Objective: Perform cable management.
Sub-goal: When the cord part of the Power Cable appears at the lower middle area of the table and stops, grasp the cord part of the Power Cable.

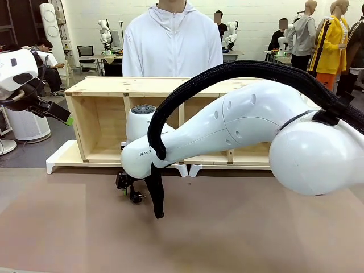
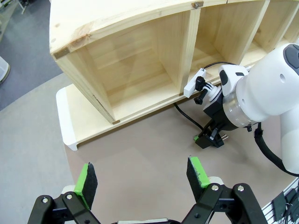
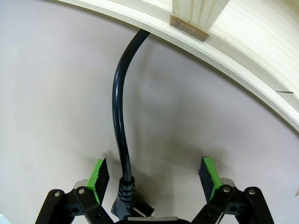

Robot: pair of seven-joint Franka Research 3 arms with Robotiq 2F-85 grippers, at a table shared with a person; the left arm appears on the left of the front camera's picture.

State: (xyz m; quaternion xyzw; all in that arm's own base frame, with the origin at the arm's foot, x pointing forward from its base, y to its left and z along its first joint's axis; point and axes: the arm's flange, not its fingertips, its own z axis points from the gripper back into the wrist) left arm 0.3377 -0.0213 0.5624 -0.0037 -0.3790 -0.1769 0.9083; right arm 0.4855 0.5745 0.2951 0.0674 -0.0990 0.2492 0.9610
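— How are the arms posed?

— The right arm (image 1: 227, 125) comes in from the right and reaches across the middle. Its wrist is bent down, so the right jaws hang low over the brown counter (image 1: 239, 233), just in front of the wooden shelf unit (image 1: 102, 85). A black braided hose (image 1: 256, 71) loops over that arm. The left arm (image 1: 17, 71) is held high at the left edge. The left jaws look down on the shelf unit's end and on the other wrist.

— Any writing?

— Small dark letters on the right arm read "FRA". The hose hides the rest.

— And the jaws?

— Both are released. The left jaws stand wide over bare counter, green pads (image 2: 85, 179) well apart. The right jaws are spread as well.

— Where is the cable?

— The cable (image 3: 117, 107) comes out from under the shelf unit's front edge and curves across the counter. It ends in its plug (image 3: 128, 198), which sits between the right jaws, deep toward the palm. The plug is nearer one pad and touches neither.

— Anyone at the far side?

— A person in a white hooded top (image 1: 170, 45) stands behind the shelf unit.
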